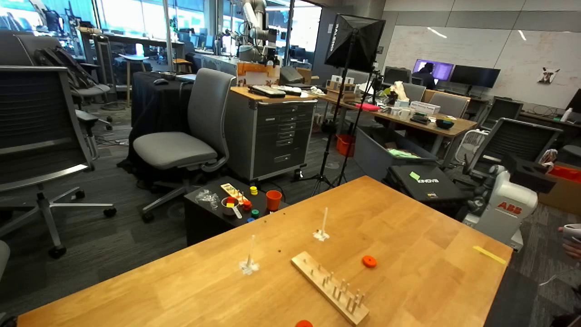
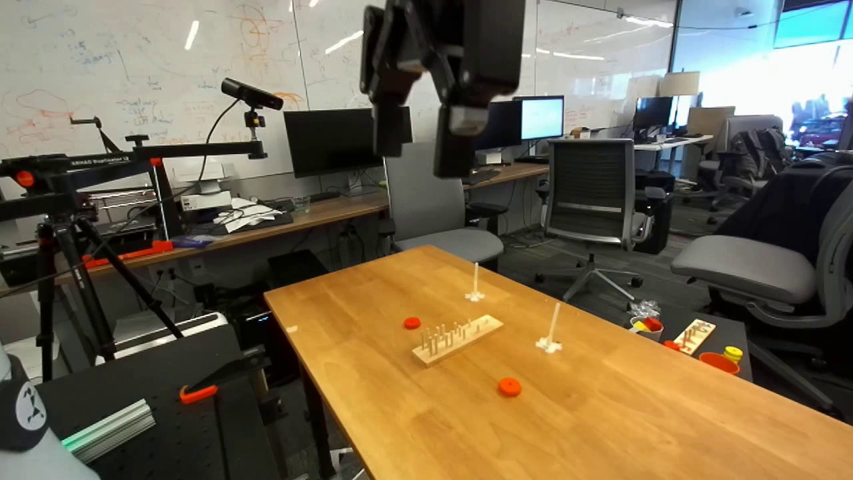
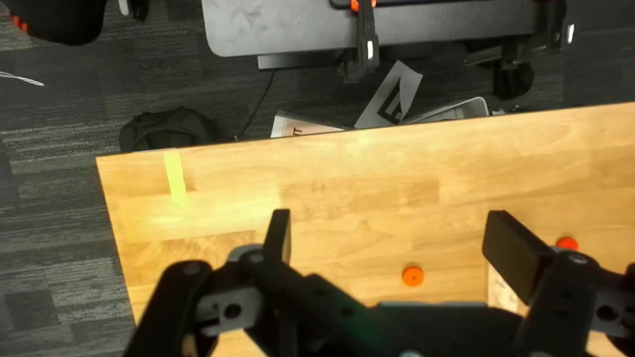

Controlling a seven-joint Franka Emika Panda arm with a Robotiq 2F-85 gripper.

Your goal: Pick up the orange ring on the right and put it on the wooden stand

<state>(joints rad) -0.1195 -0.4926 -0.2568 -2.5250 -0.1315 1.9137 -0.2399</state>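
Two small flat orange rings lie on the wooden table. The ring right of the stand (image 1: 369, 261) shows nearer the camera in an exterior view (image 2: 510, 387) and between the fingers in the wrist view (image 3: 412, 275). The other orange ring (image 1: 304, 324) lies across the stand; it also shows in an exterior view (image 2: 412, 323) and at the right in the wrist view (image 3: 566, 243). The wooden stand (image 1: 329, 288) with upright pegs lies between them (image 2: 460, 340); the right finger mostly hides it in the wrist view (image 3: 500, 290). My gripper (image 3: 390, 218) is open and empty, high above the table (image 2: 421, 157).
Two thin pale pins (image 1: 324, 222) (image 1: 251, 252) stand taped upright beside the stand. Yellow tape (image 3: 174, 173) marks a table corner. A low black side table (image 1: 209, 227) with toys and an orange cup (image 1: 273, 200) stands beyond the table edge.
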